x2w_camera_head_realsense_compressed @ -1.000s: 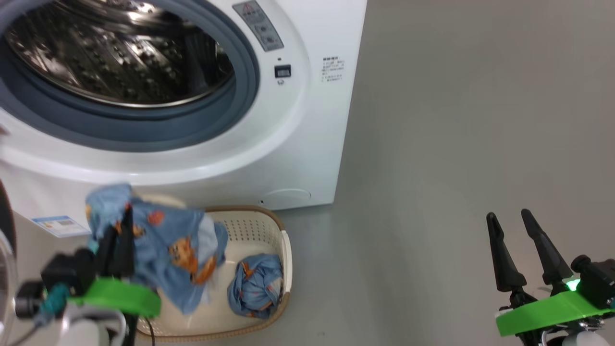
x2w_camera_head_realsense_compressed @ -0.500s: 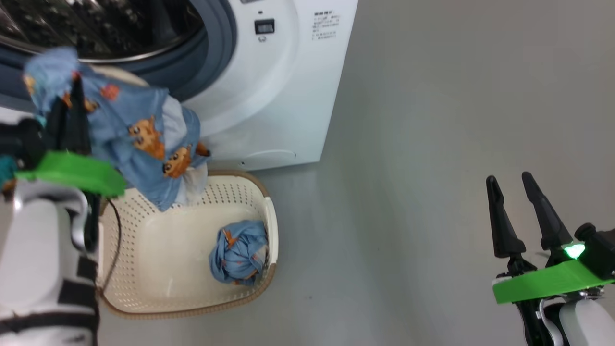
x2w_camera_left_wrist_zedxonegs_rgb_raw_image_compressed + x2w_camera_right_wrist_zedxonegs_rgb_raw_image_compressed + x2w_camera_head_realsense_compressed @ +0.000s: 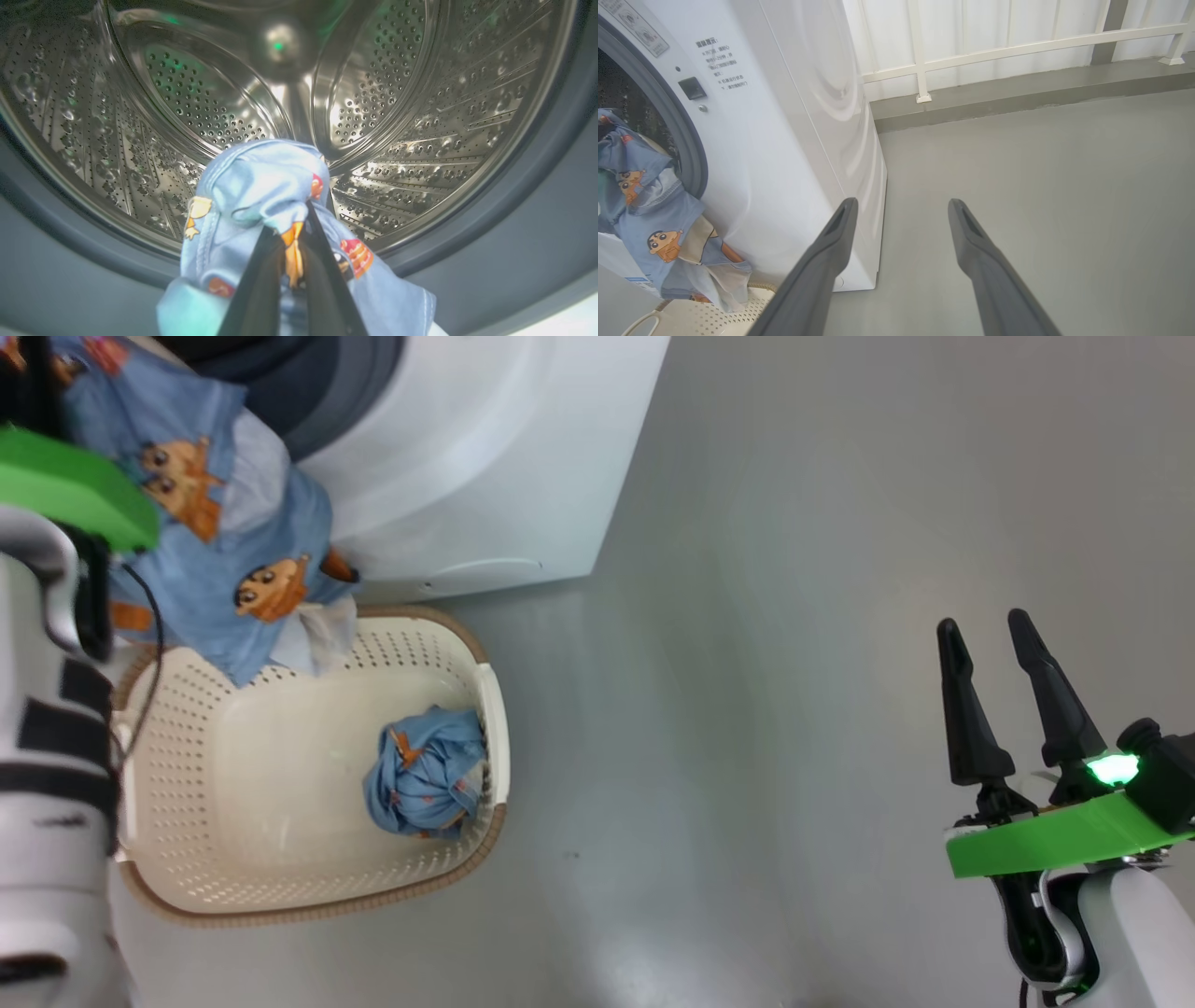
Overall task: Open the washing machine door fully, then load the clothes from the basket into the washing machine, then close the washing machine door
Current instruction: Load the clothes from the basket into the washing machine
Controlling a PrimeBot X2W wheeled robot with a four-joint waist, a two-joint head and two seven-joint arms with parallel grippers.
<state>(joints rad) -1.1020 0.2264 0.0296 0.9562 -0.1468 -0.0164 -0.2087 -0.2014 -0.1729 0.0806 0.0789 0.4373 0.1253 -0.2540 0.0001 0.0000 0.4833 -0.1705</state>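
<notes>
– Grey floor (image 3: 794,616), smooth and faintly glossy, runs out to the right of the washer (image 3: 485,457). Where do we stand?
– We have one garment (image 3: 261,182) pinched in our left gripper (image 3: 293,219), fingers closed on a fold of it, right at the washer's mouth, facing the drum (image 3: 420,116). Our right gripper (image 3: 982,621) hangs well to the washer's right, fingers spread, holding nothing.
– And the rest?
– A second bundle (image 3: 428,786) lies balled up in the basket (image 3: 271,775), which sits on the floor just in front of the washer.
– What could spoil this for us?
– The cloth looks like thin, limp cotton, pale blue with orange cartoon prints, and most of it hangs below the fingers, outside the washer's mouth. If we let go too soon, we think it falls back toward the basket or drapes over the gasket (image 3: 537,210). That grey rubber ring looks soft and grippy, so a trailing tail could catch there and later foul the door.
– The drum itself?
– Polished steel, dimpled and perforated, with curved ribs; slick enough that cloth should slide once well inside. The basket is stiff cream plastic, holed walls, brown woven-look rim.
</notes>
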